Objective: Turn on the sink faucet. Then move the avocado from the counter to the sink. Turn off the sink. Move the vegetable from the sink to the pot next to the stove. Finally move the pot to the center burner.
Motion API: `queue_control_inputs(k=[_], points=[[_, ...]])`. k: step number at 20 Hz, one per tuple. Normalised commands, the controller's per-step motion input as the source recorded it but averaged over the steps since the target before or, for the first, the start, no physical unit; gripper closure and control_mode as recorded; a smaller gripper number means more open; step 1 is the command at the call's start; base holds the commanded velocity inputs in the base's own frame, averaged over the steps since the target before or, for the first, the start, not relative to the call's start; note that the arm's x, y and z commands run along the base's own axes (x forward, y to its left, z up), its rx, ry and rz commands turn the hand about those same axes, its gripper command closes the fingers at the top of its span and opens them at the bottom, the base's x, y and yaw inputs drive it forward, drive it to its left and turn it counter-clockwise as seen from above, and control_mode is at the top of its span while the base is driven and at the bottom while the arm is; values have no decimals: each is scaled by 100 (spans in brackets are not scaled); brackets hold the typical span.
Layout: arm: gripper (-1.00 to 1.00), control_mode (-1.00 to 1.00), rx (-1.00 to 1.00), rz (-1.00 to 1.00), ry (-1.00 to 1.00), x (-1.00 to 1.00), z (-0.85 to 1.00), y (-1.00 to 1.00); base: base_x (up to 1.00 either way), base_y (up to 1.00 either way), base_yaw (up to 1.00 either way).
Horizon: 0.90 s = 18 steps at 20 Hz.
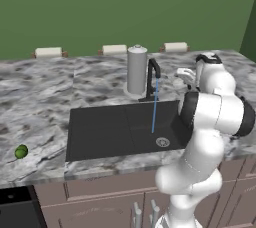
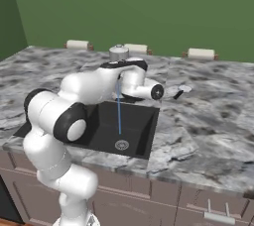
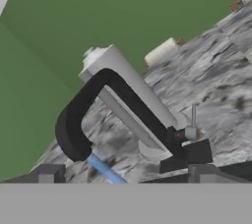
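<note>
Sink faucet (image 1: 152,78): slim black gooseneck, running a thin blue stream into the matte black sink (image 1: 100,134); hand (image 1: 184,75) released, jaws wide, at its 3 o'clock. Avocado (image 1: 21,151): small, round, dark green, on the marbled bench (image 1: 35,102) at the sink's 9 o'clock. Risk: smooth round fruit may roll from a skewed grasp.

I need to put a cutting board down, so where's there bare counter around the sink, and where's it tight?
Bare marbled counter lies between the sink and the avocado, and again right of the basin toward the far corner. It is crowded behind the sink: the grey canister, the running faucet and the open claw bunch together there.
</note>
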Motion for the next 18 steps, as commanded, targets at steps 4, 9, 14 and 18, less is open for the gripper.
queue_control_inputs(k=[4,9,14,18], points=[[-100,-100,-16,0,7,-71,23,14,0,0,0],[-100,-100,-17,0,16,-79,10,33,0,0,0],[-100,-100,-15,-2,23,-68,19,50,0,0,0],[-100,-100,-15,-4,27,-58,44,49,0,0,0]])
